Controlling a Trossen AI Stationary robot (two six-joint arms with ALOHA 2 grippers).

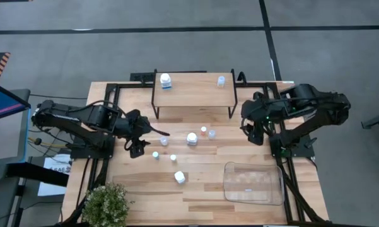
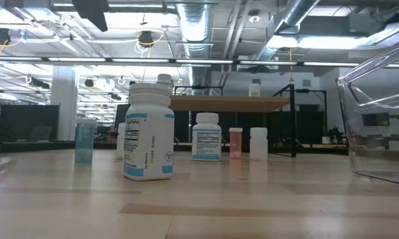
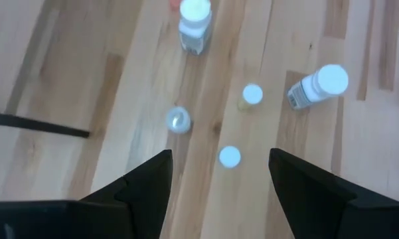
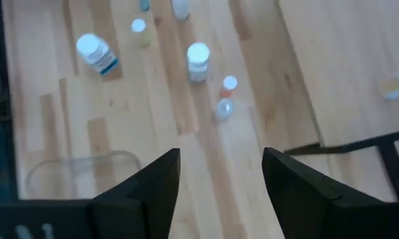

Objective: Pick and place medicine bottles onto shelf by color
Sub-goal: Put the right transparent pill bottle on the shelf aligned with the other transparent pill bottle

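Hovering with fingers spread and empty, the left gripper [image 3: 219, 182] frames a small white-capped bottle [image 3: 230, 157] just ahead — likely lining up its pick. The right gripper [image 4: 220, 179], also spread, waits beside the shelf [image 1: 195, 88], where two bottles already stand — apparently sorted.

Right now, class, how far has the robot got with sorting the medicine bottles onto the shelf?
Done: two bottles stand on the shelf, a white bottle at one end and a clear bottle at the other. In hand: nothing; the left tool hangs open over the loose bottles, and the right tool waits open beside the shelf. Left: about seven bottles remain on the table.
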